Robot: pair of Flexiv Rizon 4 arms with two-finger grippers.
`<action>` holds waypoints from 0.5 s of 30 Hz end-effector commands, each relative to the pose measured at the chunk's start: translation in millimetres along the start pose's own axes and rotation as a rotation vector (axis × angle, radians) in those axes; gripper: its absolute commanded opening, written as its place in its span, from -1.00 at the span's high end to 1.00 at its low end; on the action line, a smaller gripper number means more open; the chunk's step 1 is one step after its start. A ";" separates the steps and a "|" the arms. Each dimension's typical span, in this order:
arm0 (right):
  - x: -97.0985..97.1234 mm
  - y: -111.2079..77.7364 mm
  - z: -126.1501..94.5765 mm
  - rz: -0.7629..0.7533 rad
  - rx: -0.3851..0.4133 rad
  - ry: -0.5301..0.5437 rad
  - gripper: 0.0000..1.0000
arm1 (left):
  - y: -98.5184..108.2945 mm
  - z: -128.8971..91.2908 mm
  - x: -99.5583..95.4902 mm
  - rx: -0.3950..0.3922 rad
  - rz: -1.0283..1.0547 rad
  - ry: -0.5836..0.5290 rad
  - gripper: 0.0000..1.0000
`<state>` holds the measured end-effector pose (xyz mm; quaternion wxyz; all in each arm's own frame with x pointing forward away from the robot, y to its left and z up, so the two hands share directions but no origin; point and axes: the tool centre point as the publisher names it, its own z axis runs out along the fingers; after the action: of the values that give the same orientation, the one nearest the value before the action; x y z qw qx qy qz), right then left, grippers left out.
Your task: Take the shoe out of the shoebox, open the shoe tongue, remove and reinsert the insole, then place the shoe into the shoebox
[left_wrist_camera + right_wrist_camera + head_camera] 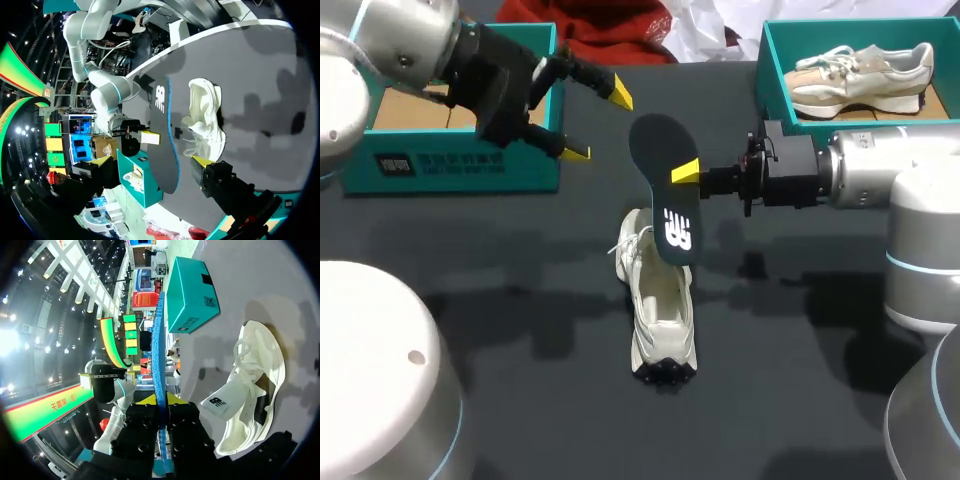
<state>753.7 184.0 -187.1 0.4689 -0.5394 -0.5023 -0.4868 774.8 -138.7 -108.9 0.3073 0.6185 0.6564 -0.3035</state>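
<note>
Your right gripper [688,172] is clamped on the edge of the dark, flat insole [655,140], held just above the white lace-up sneaker [660,320] on the black table [520,300]. It's probably light and floppy; pinch mid-length. Your left gripper [598,124] hangs spread, empty.

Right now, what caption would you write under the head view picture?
Right gripper holds the dark insole above the white shoe on the black table; left gripper hangs open nearby.

Silver arms [880,170], blue-ringed, with black left hand [598,123] and right hand [682,174], yellow-tipped.
</note>
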 end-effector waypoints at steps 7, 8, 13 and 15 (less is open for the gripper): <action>0.2 -1.4 0.7 0.000 -0.003 -0.003 1.00 | 21.8 -4.1 -23.1 0.005 -0.089 0.330 -1.00; 0.2 -1.4 0.7 0.000 -0.003 -0.003 1.00 | 26.0 -3.2 -25.5 0.036 -0.105 0.344 -1.00; 0.2 -1.4 0.7 0.000 -0.003 -0.003 1.00 | 31.4 0.4 -44.2 0.037 -0.102 0.454 -1.00; 0.2 -1.4 0.7 0.000 -0.003 -0.003 1.00 | 32.7 0.9 -51.7 0.057 -0.096 0.489 -1.00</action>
<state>753.6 183.9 -186.9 0.4688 -0.5396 -0.5023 -0.4866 799.9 -158.2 -75.2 0.2259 0.6121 0.7088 -0.2680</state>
